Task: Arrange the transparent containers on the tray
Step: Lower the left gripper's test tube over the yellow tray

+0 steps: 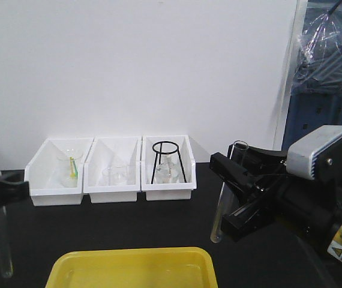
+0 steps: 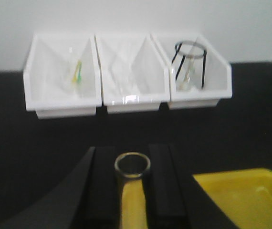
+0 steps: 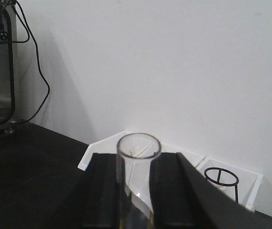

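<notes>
Two test tubes are in the air, one in each arm, and neither is on the tray (image 1: 129, 252) yet. The tray sits at the near edge of the counter (image 1: 129, 222), opposite the white bins (image 1: 114, 193) along the far edge, and nothing can be seen in the part of it that shows. The left gripper (image 2: 132, 155) is closed around the left test tube (image 1: 4, 240), which hangs almost upright outside the tray's left side. The right gripper (image 3: 138, 160) clamps the right test tube (image 1: 222, 210), slightly tilted, beyond the tray's far right corner. I think the step in hand is to carry each tube over the tray and lay it down. To do it well, move one arm at a time so that they do not meet over the tray. Tilt the tube until it is nearly flat and lower it inside the rim. Release only when the glass rests on the yellow floor. Round glass probably rolls, so lay each tube parallel to a tray edge, close to the rim.
</notes>
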